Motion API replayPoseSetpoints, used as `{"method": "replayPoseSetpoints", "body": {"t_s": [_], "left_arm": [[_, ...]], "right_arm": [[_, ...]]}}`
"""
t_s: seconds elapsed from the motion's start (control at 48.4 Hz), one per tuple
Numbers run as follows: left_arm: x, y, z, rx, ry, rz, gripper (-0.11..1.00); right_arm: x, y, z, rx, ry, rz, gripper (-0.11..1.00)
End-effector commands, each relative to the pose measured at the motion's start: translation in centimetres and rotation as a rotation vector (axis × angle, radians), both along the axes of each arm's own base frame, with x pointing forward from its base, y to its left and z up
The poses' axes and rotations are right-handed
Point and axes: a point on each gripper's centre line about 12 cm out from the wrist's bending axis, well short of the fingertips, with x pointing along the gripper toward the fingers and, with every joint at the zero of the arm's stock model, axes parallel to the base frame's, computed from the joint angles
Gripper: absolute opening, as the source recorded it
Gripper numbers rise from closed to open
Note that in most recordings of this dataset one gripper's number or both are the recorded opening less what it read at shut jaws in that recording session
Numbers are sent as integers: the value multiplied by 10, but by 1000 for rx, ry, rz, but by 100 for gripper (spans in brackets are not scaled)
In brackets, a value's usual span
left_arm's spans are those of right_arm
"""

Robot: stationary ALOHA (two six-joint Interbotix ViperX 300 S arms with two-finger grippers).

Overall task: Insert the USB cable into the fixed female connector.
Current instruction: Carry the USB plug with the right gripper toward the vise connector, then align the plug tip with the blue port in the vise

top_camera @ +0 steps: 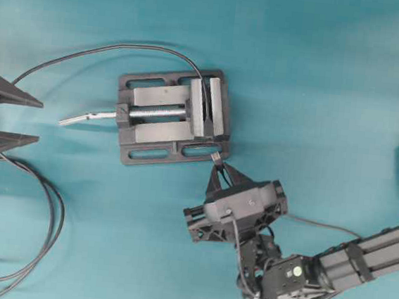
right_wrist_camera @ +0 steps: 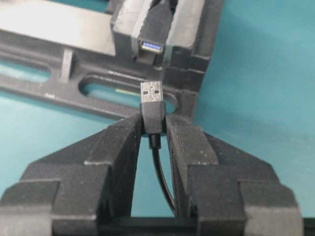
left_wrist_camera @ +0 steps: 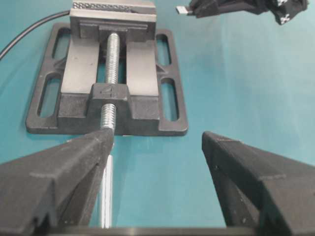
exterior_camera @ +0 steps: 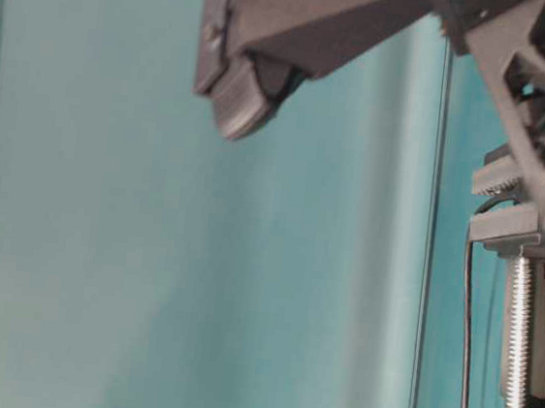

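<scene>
Teal mat (top_camera: 317, 97) covers the whole work surface, flat and plain; nothing of the room shows past it except a dark plate edge at the far right of the overhead view. A dark grey vise (top_camera: 171, 115) sits mid-mat with its silver screw (top_camera: 157, 112) pointing toward the left gripper (top_camera: 18, 119), which waits well apart from the vise, jaws spread wide, gripping nothing. Right gripper (right_wrist_camera: 154, 129) is clenched on the USB cable (right_wrist_camera: 153, 112): the black plug body is pinched between the two fingertips, the silver tip sticks out ahead of them, and the thin dark cable trails back between the fingers. The fixed female connector (right_wrist_camera: 151, 45) sits straight ahead of the claw, clamped between the vise jaws, blue-lined opening facing the plug. Plug tip and socket are roughly lined up, near but apart, with a clear gap between them. In the overhead view the claw is just beside the vise's near corner. A thicker grey looped cable (top_camera: 34, 247) lies on the mat by the left gripper.
</scene>
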Motion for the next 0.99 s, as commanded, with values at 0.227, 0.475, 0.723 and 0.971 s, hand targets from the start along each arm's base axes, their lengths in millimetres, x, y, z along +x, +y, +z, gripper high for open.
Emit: {"method": "replayPoseSetpoints", "body": {"t_s": [0.227, 0.475, 0.723, 0.971], "left_arm": [[2, 0, 4, -6, -5, 0, 88], [2, 0, 3, -4, -3, -1, 88], [2, 0, 4, -4, -5, -1, 88], [3, 0, 4, -6, -6, 0, 88]], "right_arm": [[15, -2, 12, 36, -40, -69, 21], [20, -9, 10, 69, -65, -74, 21], [23, -13, 8, 83, -70, -76, 21], [22, -15, 11, 73, -68, -84, 21]]}}
